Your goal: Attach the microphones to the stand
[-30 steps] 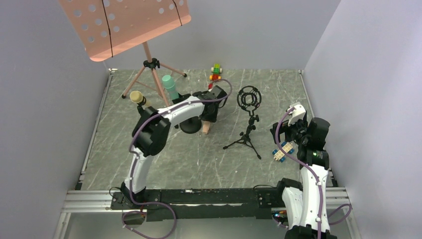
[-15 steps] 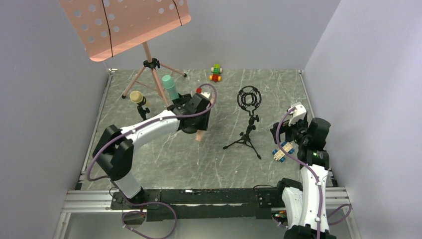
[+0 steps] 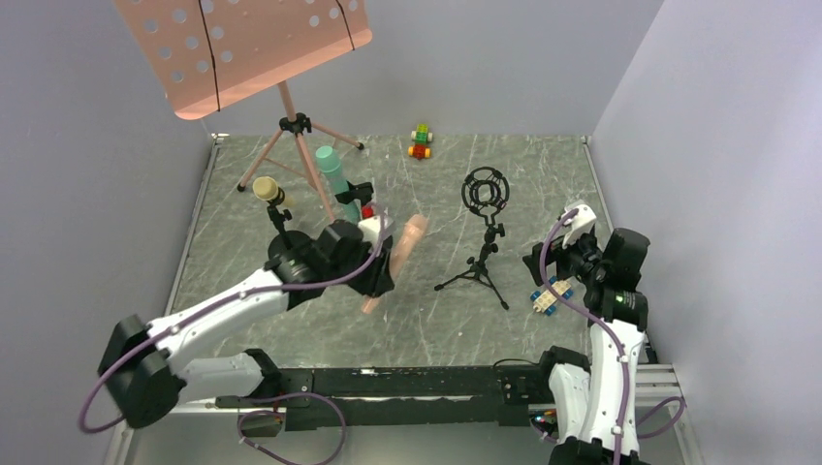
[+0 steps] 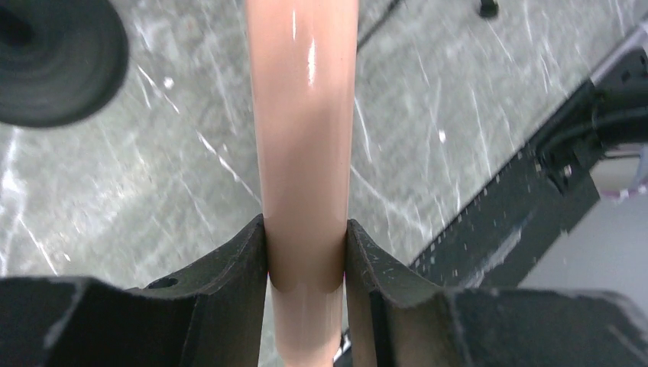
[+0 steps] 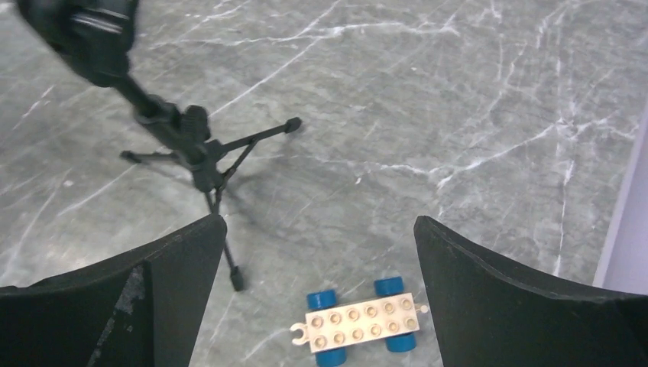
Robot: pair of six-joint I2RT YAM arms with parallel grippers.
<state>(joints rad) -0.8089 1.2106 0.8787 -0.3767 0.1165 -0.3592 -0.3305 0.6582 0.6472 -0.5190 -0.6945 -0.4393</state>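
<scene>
- Microphone, pink, is pinched mid-body by the left gripper and held tilted above the bench, left of the tripod stand.
- Right gripper is held spread wide above a toy car.

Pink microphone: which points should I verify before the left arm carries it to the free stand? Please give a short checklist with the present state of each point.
1. Grip: left end effector shut on the pink microphone, clamped from both sides: ok.
2. Free stand upright on its three legs: ok.
3. Ring on top of that stand empty: ok.
4. Way between microphone and stand free of other things: ok.
5. Right end effector open, holding nothing, near the toy car, apart from the stand: ok.
6. Microphone lined up with the ring: not ok, it hangs tilted, left of the stand in the top view.
</scene>
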